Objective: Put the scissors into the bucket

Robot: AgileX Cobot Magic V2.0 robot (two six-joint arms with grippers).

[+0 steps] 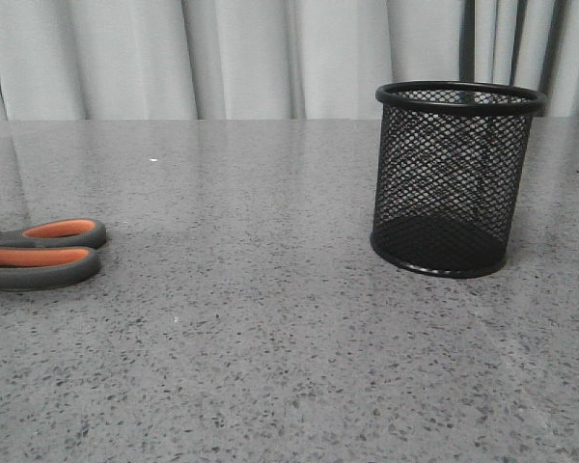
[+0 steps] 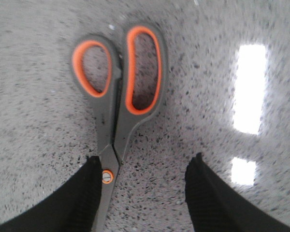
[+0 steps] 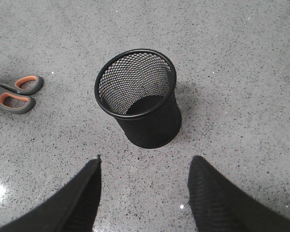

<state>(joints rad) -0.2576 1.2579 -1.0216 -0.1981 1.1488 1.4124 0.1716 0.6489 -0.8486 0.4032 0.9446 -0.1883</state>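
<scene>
Black left fingers sit closest to us in the left wrist view, spread apart and holding nothing. We see the scissors lying flat on the bench with their long axis running straight away from these fingers: the orange pivot spot lies just beside one finger, off-centre in the gap, and the handle loops point away from the fingers. Our grasp, we judge, turns on that offset; a small sideways shift should bring the shank midway before the fingers close across it.

Our right fingers are also apart and empty, with the bucket upright ahead of them and the scissors well off to one side. In the front view the scissors lie at the far left, well apart from the bucket on the right, so we take the left arm as the nearer one.
</scene>
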